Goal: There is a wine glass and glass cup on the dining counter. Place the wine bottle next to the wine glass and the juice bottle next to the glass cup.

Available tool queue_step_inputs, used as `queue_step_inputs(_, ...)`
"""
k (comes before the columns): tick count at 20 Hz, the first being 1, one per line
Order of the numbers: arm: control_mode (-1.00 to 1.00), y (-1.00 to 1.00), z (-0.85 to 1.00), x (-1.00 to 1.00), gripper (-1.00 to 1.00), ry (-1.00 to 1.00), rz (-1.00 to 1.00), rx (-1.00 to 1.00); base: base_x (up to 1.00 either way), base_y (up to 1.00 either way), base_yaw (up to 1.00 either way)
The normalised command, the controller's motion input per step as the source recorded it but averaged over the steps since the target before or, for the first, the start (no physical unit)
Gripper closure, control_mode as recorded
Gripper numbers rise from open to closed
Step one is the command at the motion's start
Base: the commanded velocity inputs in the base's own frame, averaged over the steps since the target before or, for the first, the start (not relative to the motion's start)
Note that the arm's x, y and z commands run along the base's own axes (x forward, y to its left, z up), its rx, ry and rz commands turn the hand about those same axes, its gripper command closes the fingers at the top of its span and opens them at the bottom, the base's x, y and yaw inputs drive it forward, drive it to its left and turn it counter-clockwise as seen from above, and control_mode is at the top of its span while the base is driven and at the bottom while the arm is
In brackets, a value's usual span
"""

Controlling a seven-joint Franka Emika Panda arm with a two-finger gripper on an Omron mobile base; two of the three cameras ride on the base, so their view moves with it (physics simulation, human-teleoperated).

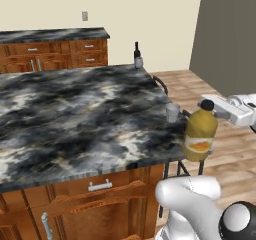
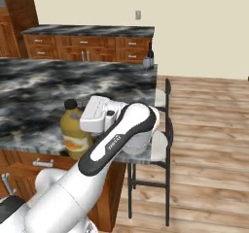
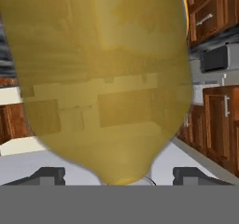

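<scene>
The juice bottle [image 1: 199, 135], yellow with a black cap, hangs upright at the near right corner of the dining counter [image 1: 75, 114], with my gripper [image 1: 210, 112] shut on its upper part from the right. In the hand view the juice bottle [image 3: 102, 78] sits between my fingertips [image 3: 46, 174]. The glass cup [image 1: 172, 112] stands on the counter's right edge, just left of the bottle and a little farther back. At the far right corner the dark wine bottle [image 1: 136, 51] stands right beside the small wine glass [image 1: 139, 63]. In the right base view my arm hides the glass cup.
Dark-framed stools [image 2: 163, 142] stand along the counter's right side. A wall counter with wooden drawers [image 1: 55, 46] runs along the back. Open wood floor [image 2: 209, 144] lies to the right, and a grey wall panel [image 1: 225, 34] rises beyond it.
</scene>
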Motion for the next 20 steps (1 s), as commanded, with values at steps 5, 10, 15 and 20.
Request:
queue_step_inputs(5, -1.0, -0.73, -0.23, 0.99, 1.0, 0.0, 0.03, -0.07, 0.0, 0.0, 0.0)
queue_step_inputs(10, -1.0, -0.4, -0.43, 0.93, 1.0, -0.01, 0.03, -0.15, 0.0, 0.0, 0.0)
queue_step_inputs(15, -1.0, -0.28, -0.35, 0.95, 1.0, -0.05, 0.03, -0.08, 0.0, 0.0, 0.0)
queue_step_inputs(20, -1.0, -0.08, -0.41, 0.82, 1.0, -0.13, 0.07, -0.04, 0.0, 0.0, 0.0)
